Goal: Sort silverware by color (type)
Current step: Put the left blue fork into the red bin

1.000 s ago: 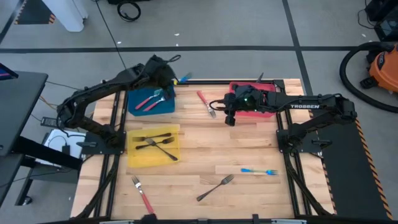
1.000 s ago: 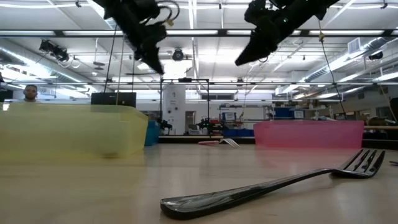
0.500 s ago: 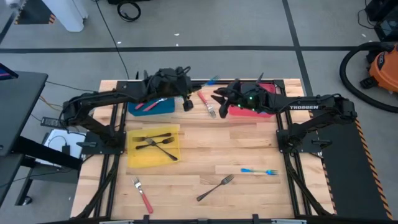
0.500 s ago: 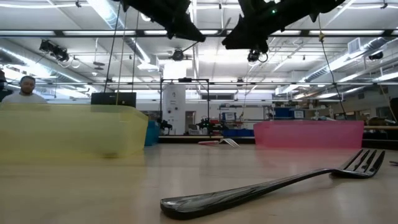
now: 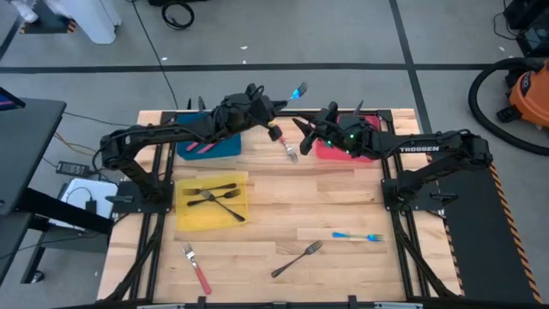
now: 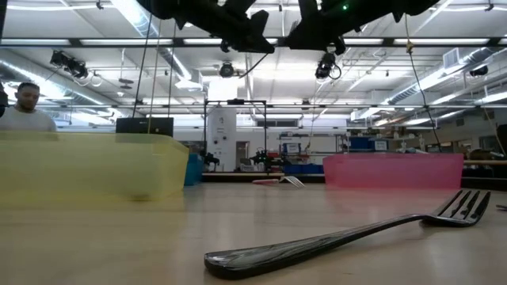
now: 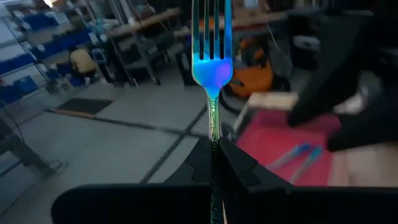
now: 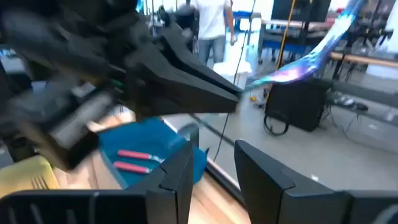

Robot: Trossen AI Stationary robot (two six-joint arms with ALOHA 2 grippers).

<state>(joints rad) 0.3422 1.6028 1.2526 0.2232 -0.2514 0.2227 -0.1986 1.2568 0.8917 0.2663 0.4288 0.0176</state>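
My left gripper (image 5: 276, 110) hangs above the table's far edge between the blue tray (image 5: 225, 146) and the red tray (image 5: 330, 153), shut on a bright blue fork (image 5: 296, 91) whose head (image 7: 211, 56) sticks out past the fingertips. My right gripper (image 5: 304, 129) is open just to its right, fingers pointing at the left gripper (image 8: 186, 81), with the fork (image 8: 311, 56) above them, untouched. Red-handled forks lie in the blue tray, dark forks in the yellow tray (image 5: 184, 215), blue ones in the red tray (image 7: 273, 134). My left gripper pinches the blue fork by its slim handle (image 7: 212, 134) between the two fingers, which lie along it. The fork is lifted clear of the table. It juts out beyond the fingertips, tines outermost, slanting toward the table's far right.
Loose on the wood lie a red-handled fork (image 5: 284, 142) under the two grippers, a blue fork (image 5: 356, 236) at the right, a dark fork (image 5: 298, 258) near the near edge (image 6: 348, 237), and a red-handled fork (image 5: 196, 268) at the near left. A person stands beyond the table (image 6: 24, 111).
My left gripper has swung from over the blue tray toward the table's right, carrying the blue fork and tipping it until the head points far-right. My right gripper has moved from over the table in front of the red tray toward the far edge and turned toward the left gripper.
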